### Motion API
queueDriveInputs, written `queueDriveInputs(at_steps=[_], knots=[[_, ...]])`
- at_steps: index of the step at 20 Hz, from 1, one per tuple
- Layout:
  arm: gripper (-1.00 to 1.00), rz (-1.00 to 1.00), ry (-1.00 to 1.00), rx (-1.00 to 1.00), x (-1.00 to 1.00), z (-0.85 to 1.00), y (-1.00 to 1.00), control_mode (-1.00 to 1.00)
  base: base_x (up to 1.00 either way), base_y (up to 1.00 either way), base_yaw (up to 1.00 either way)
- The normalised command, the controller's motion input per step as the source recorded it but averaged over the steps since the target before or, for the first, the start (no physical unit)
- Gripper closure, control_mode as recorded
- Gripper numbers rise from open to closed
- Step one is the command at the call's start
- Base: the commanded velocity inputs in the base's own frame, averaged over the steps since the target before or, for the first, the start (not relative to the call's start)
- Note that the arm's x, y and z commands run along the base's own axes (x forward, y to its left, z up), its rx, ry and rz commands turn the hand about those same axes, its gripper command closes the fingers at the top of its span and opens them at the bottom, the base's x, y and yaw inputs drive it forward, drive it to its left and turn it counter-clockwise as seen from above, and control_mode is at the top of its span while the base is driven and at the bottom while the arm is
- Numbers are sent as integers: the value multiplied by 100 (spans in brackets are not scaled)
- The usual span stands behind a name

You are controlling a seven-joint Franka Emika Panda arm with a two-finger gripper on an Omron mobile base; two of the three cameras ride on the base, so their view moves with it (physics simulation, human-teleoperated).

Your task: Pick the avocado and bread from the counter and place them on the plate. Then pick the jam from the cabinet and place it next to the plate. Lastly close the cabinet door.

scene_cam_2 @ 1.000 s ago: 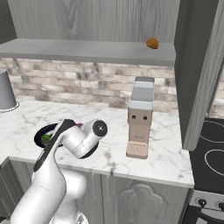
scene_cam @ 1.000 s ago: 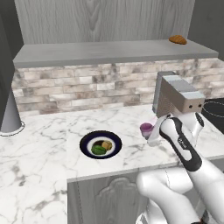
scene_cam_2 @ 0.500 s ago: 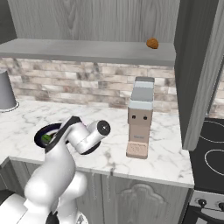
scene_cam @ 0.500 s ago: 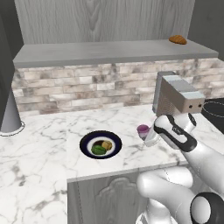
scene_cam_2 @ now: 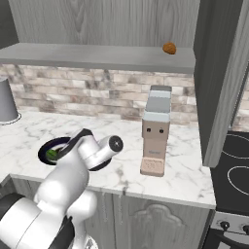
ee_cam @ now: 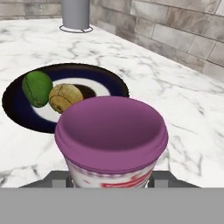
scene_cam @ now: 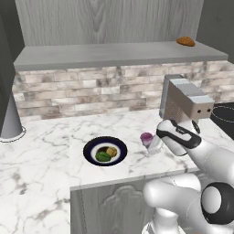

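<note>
The navy-rimmed plate point(scene_cam: 119, 145) lies on the white marble counter point(scene_cam: 45, 160), holding the green avocado point(scene_cam: 103, 156) and the yellowish bread point(scene_cam: 111, 150). Just right of the plate, low over the counter, is the pink-purple jam point(scene_cam: 146, 138), and my gripper point(scene_cam: 150, 146) is shut on it. In the hand view the jam point(ee_cam: 111, 140) is close up between the fingertips point(ee_cam: 57, 180), with the plate point(ee_cam: 19, 111), avocado point(ee_cam: 37, 87) and bread point(ee_cam: 65, 97) behind it. Whether the jar touches the counter I cannot tell. My arm covers part of the plate point(scene_cam_2: 48, 144) in the right base view.
The cabinet's grey shelf board point(scene_cam: 114, 55) carries an orange-brown croissant point(scene_cam: 186, 41). A boxy grey machine point(scene_cam: 185, 100) stands right of the jam. A grey cylinder point(scene_cam: 9, 119) stands at the far left. The cabinet door point(scene_cam_2: 228, 73) hangs open on the right, above a stove point(scene_cam_2: 233, 165).
The arm has carried the jam slightly left and down, closer to the plate and counter. Plate, avocado and bread have not moved.
</note>
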Motion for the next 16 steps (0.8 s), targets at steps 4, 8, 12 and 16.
queueDriveInputs(at_steps=[4,8,12,16], knots=[[100,0,0,0,3,-28,2,-100,0,0,0],[100,0,0,1,0,-13,21,-100,0,0,0],[100,0,0,1,0,-3,30,-100,0,0,0],[100,0,0,1,0,-6,25,-100,0,0,0]])
